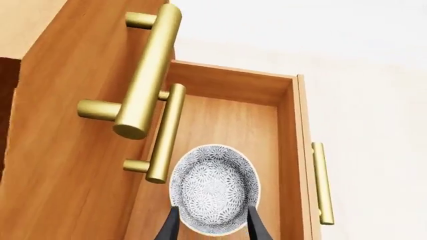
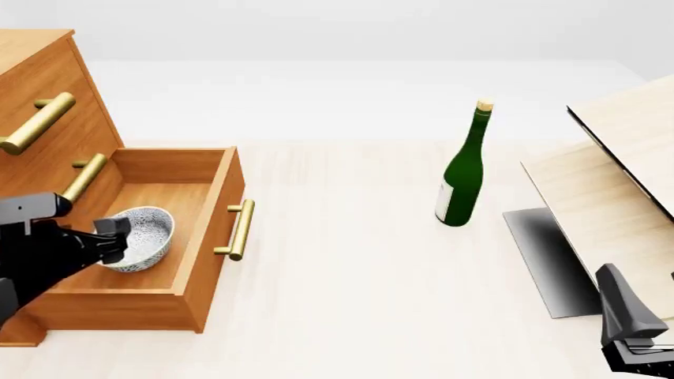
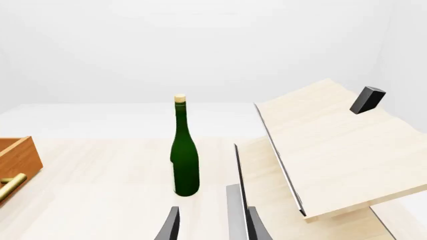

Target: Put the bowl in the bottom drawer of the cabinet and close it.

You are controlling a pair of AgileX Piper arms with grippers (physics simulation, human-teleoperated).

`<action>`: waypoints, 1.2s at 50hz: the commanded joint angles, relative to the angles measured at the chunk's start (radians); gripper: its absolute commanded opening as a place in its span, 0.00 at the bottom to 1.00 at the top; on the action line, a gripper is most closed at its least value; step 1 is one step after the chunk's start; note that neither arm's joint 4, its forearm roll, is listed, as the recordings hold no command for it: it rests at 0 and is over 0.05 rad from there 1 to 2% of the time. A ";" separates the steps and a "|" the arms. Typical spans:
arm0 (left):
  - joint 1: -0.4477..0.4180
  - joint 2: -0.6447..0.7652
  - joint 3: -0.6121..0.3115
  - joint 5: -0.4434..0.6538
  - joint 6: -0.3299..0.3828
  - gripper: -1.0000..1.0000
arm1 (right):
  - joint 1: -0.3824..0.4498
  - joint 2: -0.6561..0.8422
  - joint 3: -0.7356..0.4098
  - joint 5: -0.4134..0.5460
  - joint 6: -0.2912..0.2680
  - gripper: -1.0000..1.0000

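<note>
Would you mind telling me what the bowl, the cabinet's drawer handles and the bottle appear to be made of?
The bowl looks like glazed ceramic: white with a fine grey pattern. The bottom drawer handle looks like brushed brass, a golden bar with soft highlights; the cabinet itself shows orange-brown wood grain. The bottle appears to be dark green glass, glossy, with a pale stopper, possibly cork.

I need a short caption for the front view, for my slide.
Left gripper is at the bowl inside the open bottom drawer.
</note>
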 commanded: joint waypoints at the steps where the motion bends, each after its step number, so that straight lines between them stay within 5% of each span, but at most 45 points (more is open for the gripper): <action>1: -0.018 -0.084 -0.003 0.049 -0.018 1.00 | 0.000 0.000 0.000 0.000 -0.001 1.00; 60: -0.240 -0.232 -0.038 0.189 -0.042 1.00 | 0.000 0.000 0.000 0.000 0.000 1.00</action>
